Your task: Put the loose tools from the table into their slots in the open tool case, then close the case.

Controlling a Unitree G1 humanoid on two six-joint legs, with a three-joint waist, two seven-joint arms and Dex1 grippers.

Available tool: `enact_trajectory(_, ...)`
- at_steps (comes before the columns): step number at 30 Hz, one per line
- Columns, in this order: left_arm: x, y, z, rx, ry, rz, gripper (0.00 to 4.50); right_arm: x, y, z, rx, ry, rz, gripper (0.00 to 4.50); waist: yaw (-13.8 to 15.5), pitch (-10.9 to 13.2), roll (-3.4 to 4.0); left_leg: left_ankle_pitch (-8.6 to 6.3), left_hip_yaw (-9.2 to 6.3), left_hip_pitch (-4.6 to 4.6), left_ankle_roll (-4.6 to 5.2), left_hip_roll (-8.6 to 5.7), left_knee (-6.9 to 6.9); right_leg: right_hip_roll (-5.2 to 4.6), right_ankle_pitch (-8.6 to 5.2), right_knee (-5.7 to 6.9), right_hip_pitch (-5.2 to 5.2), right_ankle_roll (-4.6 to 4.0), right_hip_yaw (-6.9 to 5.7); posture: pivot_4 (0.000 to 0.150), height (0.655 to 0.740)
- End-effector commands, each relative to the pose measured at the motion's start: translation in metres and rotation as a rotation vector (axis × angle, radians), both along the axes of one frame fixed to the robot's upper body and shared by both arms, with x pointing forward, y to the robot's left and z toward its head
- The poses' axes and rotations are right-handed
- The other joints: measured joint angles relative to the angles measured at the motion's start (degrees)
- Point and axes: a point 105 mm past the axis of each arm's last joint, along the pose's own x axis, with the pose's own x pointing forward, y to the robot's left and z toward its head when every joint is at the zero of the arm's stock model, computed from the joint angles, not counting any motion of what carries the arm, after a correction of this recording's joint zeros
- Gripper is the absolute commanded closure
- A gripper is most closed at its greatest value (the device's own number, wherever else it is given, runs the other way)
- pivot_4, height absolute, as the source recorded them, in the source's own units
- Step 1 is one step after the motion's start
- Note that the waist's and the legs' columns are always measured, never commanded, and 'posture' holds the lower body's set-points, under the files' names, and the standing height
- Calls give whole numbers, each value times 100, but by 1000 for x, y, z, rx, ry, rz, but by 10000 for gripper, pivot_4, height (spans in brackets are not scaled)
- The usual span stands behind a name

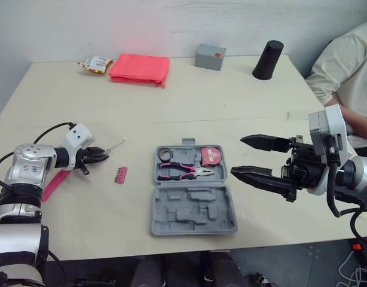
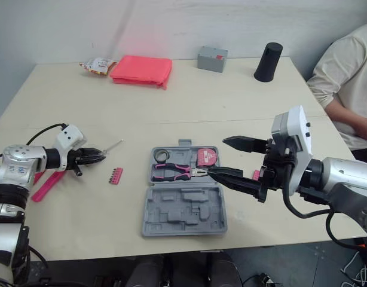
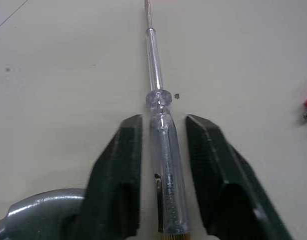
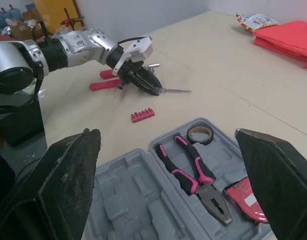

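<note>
while the clear-handled screwdriver (image 3: pixel 166 165) lies flat on the tabletop (image 1: pixel 231 101), its handle is straddled by the left jaws, which are parted only narrowly. a thin gap is seen on each side of the handle, so nothing is judged to be clamped yet. the screwdriver's long axis is lined up with the left jaws: the handle end lies between them and the metal tip points straight away from them, angled towards the far side of the tabletop. the open tool case (image 1: pixel 192 218) is set at the middle of the near tabletop, well to the right of the screwdriver, with a red bit strip (image 1: pixel 120 174) lying between the two. pliers (image 1: pixel 183 171), a tape roll (image 1: pixel 165 154) and a tape measure (image 1: pixel 211 155) are seated in the far half; the near half's moulded slots are seen empty. the right jaws are spread wide and empty, held near the case's right side. the left arm is plainly the nearer to the screwdriver, so a squeeze across the handle is judged to be called for next, then a carry rightward to the case. a pink-handled tool (image 1: pixel 54 185) lies beside the left arm.
</note>
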Motion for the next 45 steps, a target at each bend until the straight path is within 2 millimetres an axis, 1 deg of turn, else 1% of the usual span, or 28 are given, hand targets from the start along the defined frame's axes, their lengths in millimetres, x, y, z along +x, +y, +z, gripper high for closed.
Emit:
enact_trajectory(1, -5, 5, -5, 22, 20, 6, 44505, -6, 3, 7, -16, -59, 15, 0, 1, 0, 0, 0, 0, 0, 0, 0, 0, -1, 0, 0, 0, 0, 0, 1500, 7400)
enact_trajectory(6, -2, 10, 11, 28, -45, 2, 44505, -10, 0, 6, -71, -54, 40, 0, -1, 0, 0, 0, 0, -2, 0, -1, 0, -2, 0, -3, -1, 0, 0, 1500, 7400)
enact_trajectory(7, -1, 6, 19, 22, -61, -15, 44505, -10, -1, 8, -74, -52, 43, 0, -2, 0, -1, 0, 0, -2, 0, 0, 0, -2, 0, -3, 0, 0, -1, 1500, 7400)
enact_trajectory(9, 2, -7, 47, 20, -106, -89, 44505, -10, -4, 8, -89, -46, 44, 0, -1, 6, -10, 0, 0, -3, 0, 0, 0, -1, 0, -3, -1, 0, -1, 1500, 7400)
enact_trajectory(11, -2, -22, 67, 50, -140, -190, 44505, -9, -5, 6, -100, -40, 41, 0, 2, 22, -38, 1, -2, -8, -1, 1, 1, 2, 0, -3, -4, 0, -4, 1500, 7400)
enact_trajectory(12, -2, -28, 74, 82, -156, -223, 44505, -9, -6, 3, -112, -35, 36, 0, 13, 29, -51, 4, -4, -9, -7, 2, 3, 3, 0, -3, -3, 0, -5, 1500, 7400)
enact_trajectory(14, -2, -45, 86, 110, -170, -287, 44505, -10, -7, -3, -141, -14, 30, 0, 47, 30, -52, 8, -6, -13, -14, -2, 4, 2, 0, -5, -1, 0, -9, 1500, 7400)
enact_trajectory(16, -13, -76, 92, 114, -144, -424, 44505, -13, -10, -10, -168, 19, 32, 0, 66, 30, -52, 5, 2, -13, -6, -12, 6, 3, 4, -5, 0, 7, -6, 1500, 7400)
enact_trajectory(17, -21, -95, 91, 118, -117, -508, 44505, -15, -11, -13, -180, 33, 35, 0, 73, 30, -52, 4, 4, -13, -2, -14, 6, 5, 7, -4, 4, 12, -5, 1500, 7400)
enact_trajectory(18, -30, -109, 89, 121, -90, -574, 44505, -16, -12, -14, -186, 45, 38, 0, 85, 30, -52, 3, 5, -15, 2, -15, 9, 8, 9, -5, 7, 17, -5, 1500, 7400)
enact_trajectory(19, -37, -119, 88, 122, -66, -623, 44505, -17, -12, -14, -188, 51, 41, 0, 92, 30, -52, 1, 5, -17, 6, -15, 15, 10, 11, -6, 9, 20, -5, 1500, 7400)
enact_trajectory(22, -61, -157, 77, 159, 18, -790, 44505, -18, -14, -19, -197, 69, 25, 0, 103, 30, -52, 0, 6, -20, 11, -16, 22, 11, 14, -8, 9, 25, 1, 1500, 7400)
enact_trajectory(25, -69, -174, 68, 166, 127, -799, 44505, -17, -15, -25, -202, 90, -4, 0, 117, 32, -49, 1, 7, -16, 10, -15, 23, 16, 13, -19, 8, 24, 6, 1500, 7400)
enact_trajectory(27, -79, -185, 60, 217, 182, -852, 44505, -21, -13, -32, -201, 119, -3, 0, 131, 32, -49, 6, 3, -15, 3, -12, 23, 23, 12, -17, 7, 22, 5, 1500, 7400)
enact_trajectory(29, -82, -194, 56, 251, 186, -878, 44505, -24, -12, -35, -201, 136, -3, 0, 128, 32, -49, 8, 1, -15, 1, -10, 20, 29, 11, -17, 7, 20, 7, 1500, 7400)
enact_trajectory(30, -83, -205, 56, 257, 159, -900, 44505, -25, -12, -37, -200, 144, -7, 0, 130, 32, -49, 8, 1, -15, 0, -9, 20, 31, 11, -17, 6, 20, 8, 1500, 7400)
enact_trajectory(32, -85, -220, 55, 254, 141, -913, 44505, -27, -11, -40, -198, 152, -13, 0, 143, 32, -49, 9, -1, -15, 1, -10, 23, 30, 11, -17, 7, 20, 8, 1500, 7400)
enact_trajectory(34, -85, -227, 53, 252, 136, -899, 44505, -29, -10, -41, -197, 155, -16, 0, 147, 32, -49, 10, -2, -16, 5, -14, 24, 26, 11, -18, 10, 20, 8, 1500, 7400)
enact_trajectory(37, -79, -231, 48, 272, 126, -849, 44505, -31, -8, -42, -184, 163, -18, 0, 145, 32, -50, 11, -4, -16, 7, -14, 23, 25, 11, -18, 9, 20, 8, 1500, 7400)
enact_trajectory(41, -87, -234, 36, 308, 170, -846, 44505, -31, -7, -46, -157, 180, -56, 0, 140, 32, -49, 12, -6, -15, 6, -13, 23, 26, 11, -16, 9, 20, 7, 1500, 7400)
enact_trajectory(45, -83, -239, 38, 330, 119, -803, 44505, -34, -8, -50, -151, 190, -68, 0, 146, 32, -49, 13, -6, -16, 6, -14, 23, 25, 11, -17, 9, 20, 9, 1500, 7400)
